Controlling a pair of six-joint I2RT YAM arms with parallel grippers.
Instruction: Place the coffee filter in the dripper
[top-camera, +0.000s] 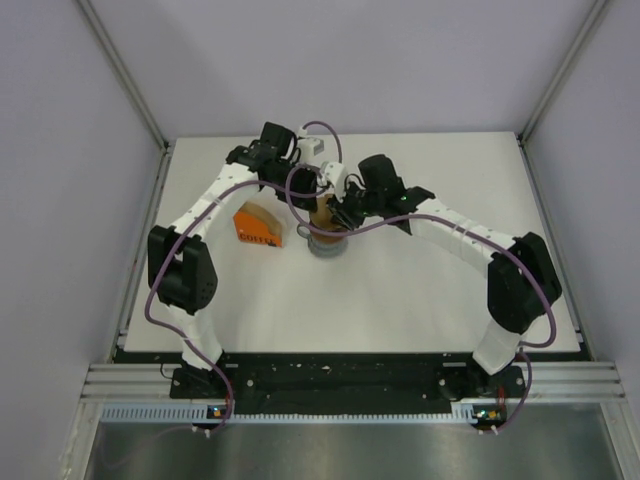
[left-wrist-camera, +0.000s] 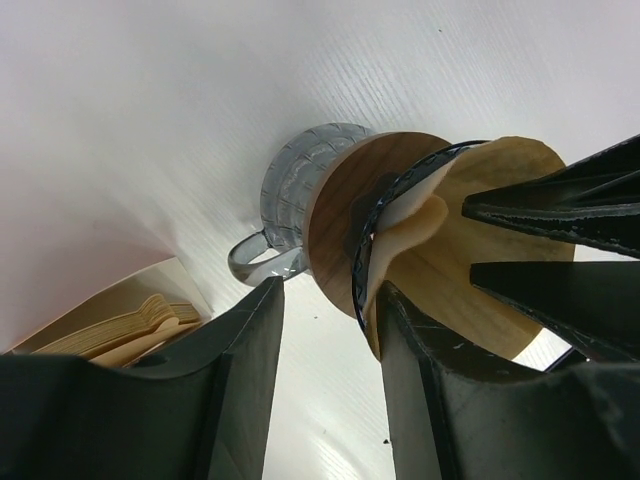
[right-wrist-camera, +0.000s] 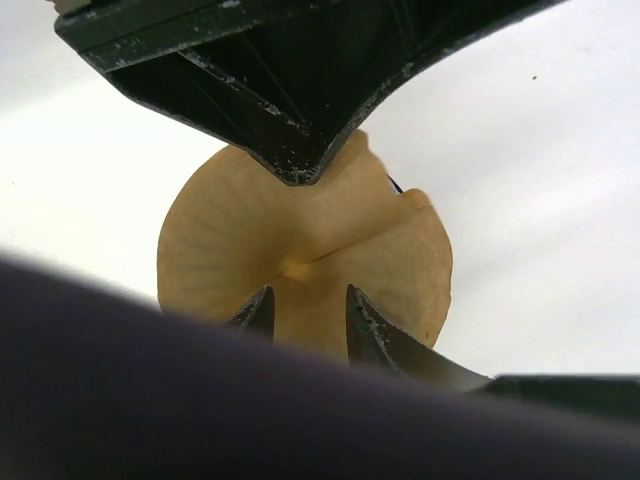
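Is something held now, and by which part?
Nothing is held now. Jaws of the left gripper straddle the rim of the coffee filter; those of the right gripper reach inside.

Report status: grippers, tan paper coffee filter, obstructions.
Left gripper open beside the round dark-rimmed dripper. Right gripper open at the tan paper cone filter, sitting in dripper. Orange wedge pack off to one side.

- I can see one printed item: the orange wedge-shaped paper pack (top-camera: 258, 228), left of the worktop's centre, has a line of dark letters along its near face.
- They read "COFFEE".
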